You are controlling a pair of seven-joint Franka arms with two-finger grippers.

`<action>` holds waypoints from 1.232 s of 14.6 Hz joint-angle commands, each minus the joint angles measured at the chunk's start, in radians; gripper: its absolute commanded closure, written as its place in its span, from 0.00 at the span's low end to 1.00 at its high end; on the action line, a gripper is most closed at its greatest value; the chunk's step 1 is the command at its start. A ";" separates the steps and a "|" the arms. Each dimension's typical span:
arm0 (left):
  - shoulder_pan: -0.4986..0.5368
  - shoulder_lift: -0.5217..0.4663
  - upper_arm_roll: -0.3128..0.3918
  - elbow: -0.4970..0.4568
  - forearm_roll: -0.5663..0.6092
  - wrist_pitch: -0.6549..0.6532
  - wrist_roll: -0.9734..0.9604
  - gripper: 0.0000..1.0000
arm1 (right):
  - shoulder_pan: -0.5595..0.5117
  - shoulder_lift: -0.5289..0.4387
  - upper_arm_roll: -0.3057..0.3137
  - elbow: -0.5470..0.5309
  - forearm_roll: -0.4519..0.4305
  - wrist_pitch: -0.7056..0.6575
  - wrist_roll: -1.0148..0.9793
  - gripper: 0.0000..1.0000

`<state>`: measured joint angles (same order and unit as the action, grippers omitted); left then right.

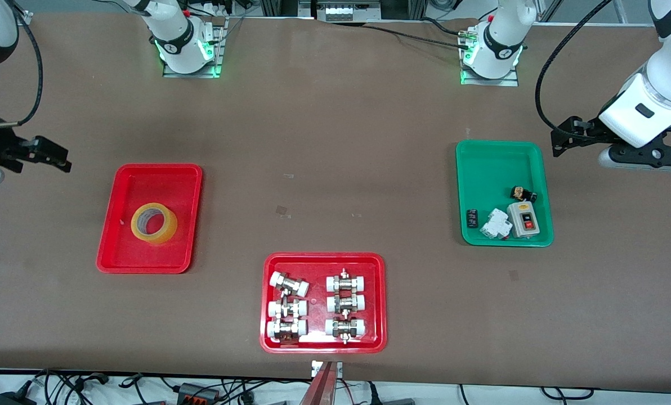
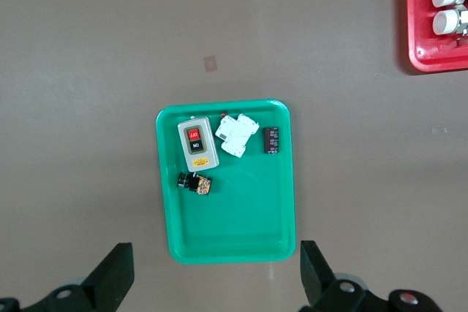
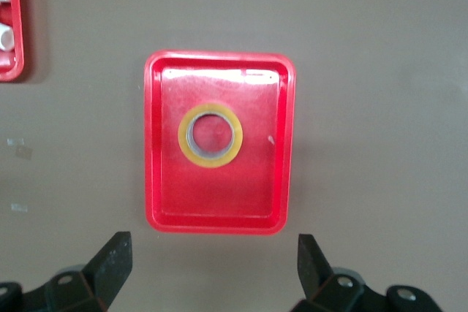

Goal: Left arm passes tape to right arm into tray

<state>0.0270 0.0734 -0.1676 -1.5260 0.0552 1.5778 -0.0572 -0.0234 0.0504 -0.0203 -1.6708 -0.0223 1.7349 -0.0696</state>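
Brown table is seen; the tape [image 1: 154,223] is already laid in the tray [image 1: 116,225], so the task seems finished. The left gripper [image 1: 560,140], over bare table beside the green tray [image 1: 501,152], and the right gripper [image 1: 51,154], beside the tray, are kept wide open and empty.

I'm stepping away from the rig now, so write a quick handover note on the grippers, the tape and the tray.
Left gripper: open, empty, raised beside the green tray.
Right gripper: open, empty, raised at the right arm's end of the table, beside the red tray.
Tape: lying flat inside the red tray, touched by nothing.
Done: tape is in the tray.
Left: nothing apparent; the left arm waits, the right arm is moving.
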 commanded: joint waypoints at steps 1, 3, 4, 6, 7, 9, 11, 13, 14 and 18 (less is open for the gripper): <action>0.008 -0.023 -0.006 -0.026 -0.012 0.021 0.094 0.00 | -0.003 -0.096 0.005 -0.112 -0.018 0.037 0.017 0.00; 0.010 -0.024 -0.004 -0.026 -0.014 0.019 0.094 0.00 | 0.000 -0.098 0.008 -0.110 -0.016 0.026 0.021 0.00; 0.010 -0.023 -0.004 -0.026 -0.014 0.019 0.094 0.00 | 0.000 -0.096 0.010 -0.104 -0.005 0.015 0.025 0.00; 0.010 -0.023 -0.004 -0.026 -0.014 0.019 0.094 0.00 | -0.001 -0.096 0.010 -0.103 -0.001 0.017 0.027 0.00; 0.011 -0.023 -0.004 -0.026 -0.014 0.019 0.095 0.00 | -0.001 -0.096 0.010 -0.104 -0.001 0.015 0.027 0.00; 0.011 -0.023 -0.004 -0.026 -0.014 0.019 0.096 0.00 | 0.002 -0.096 0.013 -0.104 -0.001 0.015 0.027 0.00; 0.011 -0.023 -0.004 -0.026 -0.014 0.019 0.094 0.00 | 0.002 -0.098 0.014 -0.103 0.002 0.018 0.028 0.00; 0.011 -0.021 -0.004 -0.026 -0.014 0.019 0.096 0.00 | 0.000 -0.098 0.013 -0.099 0.005 0.015 0.028 0.00; 0.011 -0.021 -0.004 -0.025 -0.014 0.019 0.096 0.00 | 0.000 -0.098 0.013 -0.099 0.005 0.015 0.028 0.00; 0.010 -0.020 -0.004 -0.025 -0.014 0.019 0.096 0.00 | 0.000 -0.101 0.013 -0.096 0.005 0.006 0.027 0.00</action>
<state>0.0270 0.0734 -0.1678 -1.5261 0.0552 1.5798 0.0124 -0.0229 -0.0262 -0.0115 -1.7526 -0.0213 1.7453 -0.0603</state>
